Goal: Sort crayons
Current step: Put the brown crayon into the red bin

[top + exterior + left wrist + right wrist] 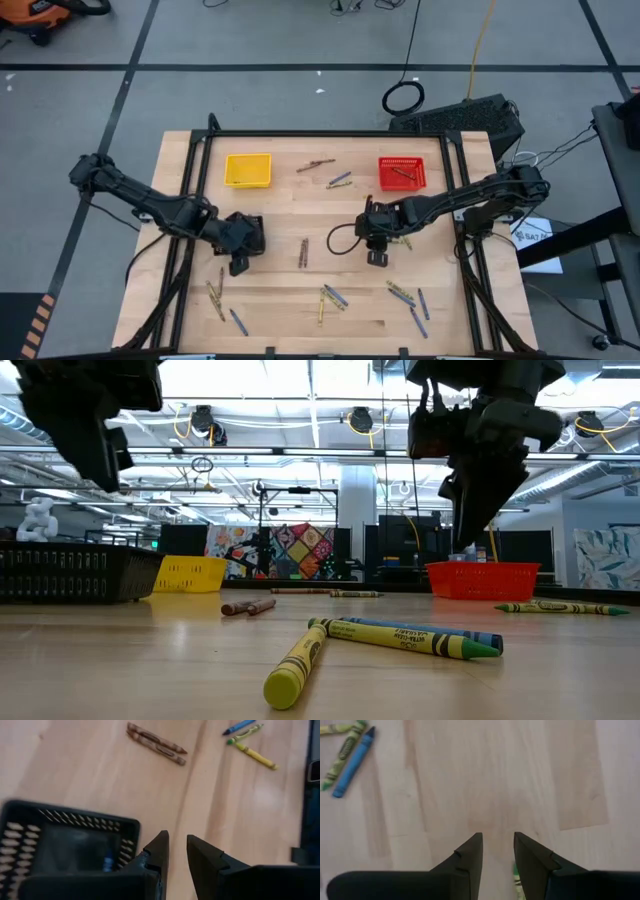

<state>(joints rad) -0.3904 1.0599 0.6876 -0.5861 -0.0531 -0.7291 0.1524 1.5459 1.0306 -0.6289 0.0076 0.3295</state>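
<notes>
Closest to the table's front edge, thin wax crayons [330,296] lie loose on the pale wooden tabletop [280,210], yellow, blue and green mixed, with a brown pair [304,252] a bit further in. Mid-table, the left gripper [240,262] hangs right by the black mesh plastic basket [70,845], fingers slightly apart with nothing between them; a blue crayon [107,862] sits in that basket. The right gripper [377,256] hovers over bare wood, fingers parted too, empty, with a green crayon [516,879] just beside one finger. At the back are the yellow mesh basket [248,170] and the red mesh basket [402,174], with a few more crayons between them.
</notes>
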